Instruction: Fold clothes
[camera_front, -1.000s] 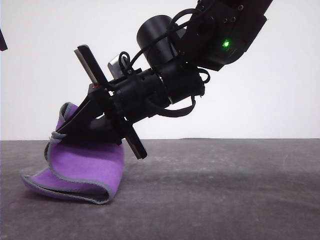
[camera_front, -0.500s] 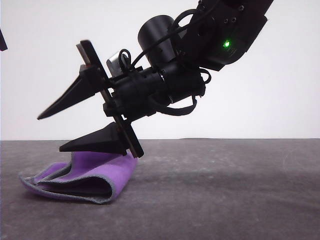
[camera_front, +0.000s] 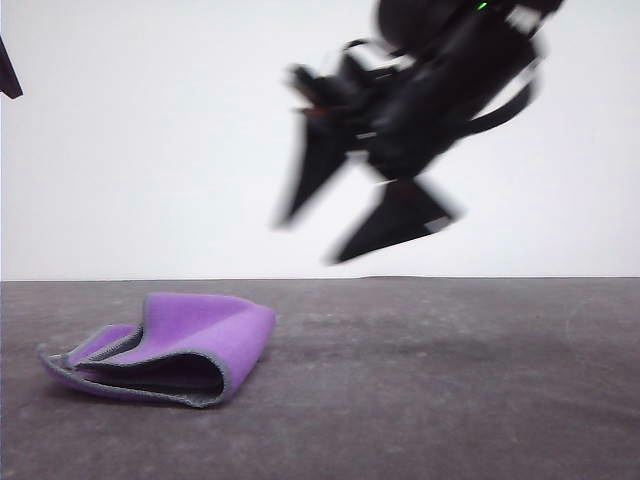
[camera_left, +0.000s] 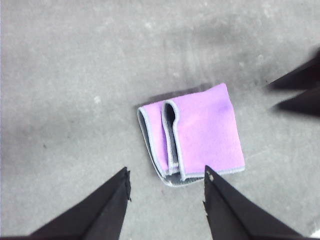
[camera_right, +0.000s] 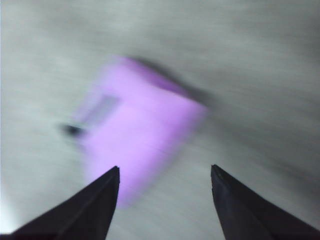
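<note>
The right gripper (camera_front: 315, 235) is in the upper part of the front view, blurred, its arm reaching down from the two o'clock corner. Its two dark fingers (camera_front: 390, 225) point toward seven o'clock and stand spread wide, with nothing between them. In the left wrist view the left gripper (camera_left: 167, 180) also has its fingers (camera_left: 107, 205) parted and empty, aimed downward.

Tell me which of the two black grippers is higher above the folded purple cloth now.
The right gripper, blurred and open, hangs low over the grey table. The left gripper, also open, sits higher above the purple cloth.
</note>
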